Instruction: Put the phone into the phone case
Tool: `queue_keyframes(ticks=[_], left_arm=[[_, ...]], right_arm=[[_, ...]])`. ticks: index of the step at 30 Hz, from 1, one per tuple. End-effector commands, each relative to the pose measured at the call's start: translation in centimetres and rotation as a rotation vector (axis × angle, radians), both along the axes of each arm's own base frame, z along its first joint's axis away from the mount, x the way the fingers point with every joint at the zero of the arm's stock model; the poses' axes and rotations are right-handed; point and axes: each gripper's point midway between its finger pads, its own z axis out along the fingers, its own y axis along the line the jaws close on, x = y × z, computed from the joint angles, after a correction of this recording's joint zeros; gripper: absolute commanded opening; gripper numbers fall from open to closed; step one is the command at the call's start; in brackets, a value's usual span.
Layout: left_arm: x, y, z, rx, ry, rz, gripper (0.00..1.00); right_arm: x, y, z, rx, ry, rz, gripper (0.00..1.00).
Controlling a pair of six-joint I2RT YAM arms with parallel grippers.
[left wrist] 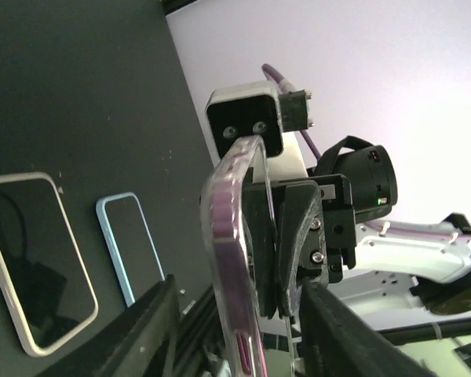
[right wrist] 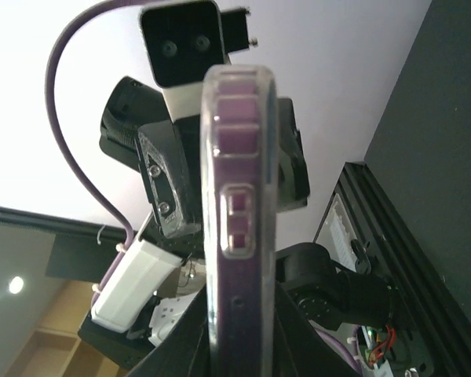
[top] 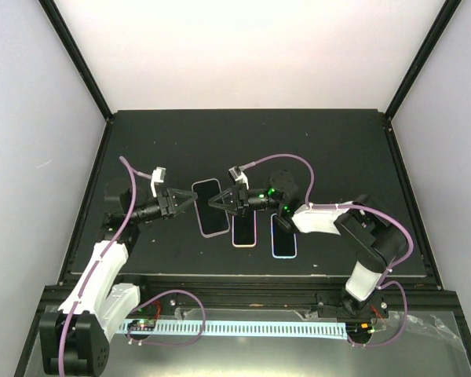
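Purple-edged phone [top: 209, 222] held edgewise: right gripper [top: 215, 203] clamps it; left gripper [top: 192, 201] fingers spread, straddling its opposite edge.

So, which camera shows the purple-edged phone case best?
The top external view: only there does the purple-edged phone case show its whole dark face. Both wrist views see it edge-on: the left wrist shows a thin purple rim, the right wrist the rim with its button covers.
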Motion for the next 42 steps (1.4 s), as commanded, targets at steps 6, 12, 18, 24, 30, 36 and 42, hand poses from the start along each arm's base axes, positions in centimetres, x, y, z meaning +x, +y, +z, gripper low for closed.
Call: queue_keyframes(ticks=[6, 12, 18, 24, 30, 36, 42], left_arm=[[-1.2, 0.0, -0.8, 0.006, 0.036, -0.022, 0.63], [-2.3, -0.6, -1.8, -0.032, 0.08, -0.03, 0.64], [-2.6, -0.9, -2.3, -0.035, 0.098, -0.038, 0.54], [-2.6, -1.4, -3.7, -0.026, 0.155, -0.064, 0.5], [-2.6, -1.6, -3.5, -0.024, 0.135, -0.052, 0.44], [-2.4, -1.6, -4.5, -0.011, 0.172, -0.04, 0.15], [-1.9, -1.4, -5.4, 0.045, 0.194, -0.023, 0.02]], right_arm=[[3.8, -0.1, 3.7, 0.067, -0.013, -0.148, 0.16], [5.8, 0.3, 2.8, 0.048, 0.014, -0.216, 0.16], [6.6, 0.6, 1.6, 0.028, 0.034, -0.242, 0.16], [6.9, 0.6, 0.6, 0.004, 0.04, -0.26, 0.16], [6.8, 0.5, 0.4, 0.001, 0.046, -0.261, 0.15], [6.7, 0.3, -0.2, -0.017, 0.048, -0.267, 0.15], [6.6, 0.3, -1.3, -0.065, 0.035, -0.268, 0.15]])
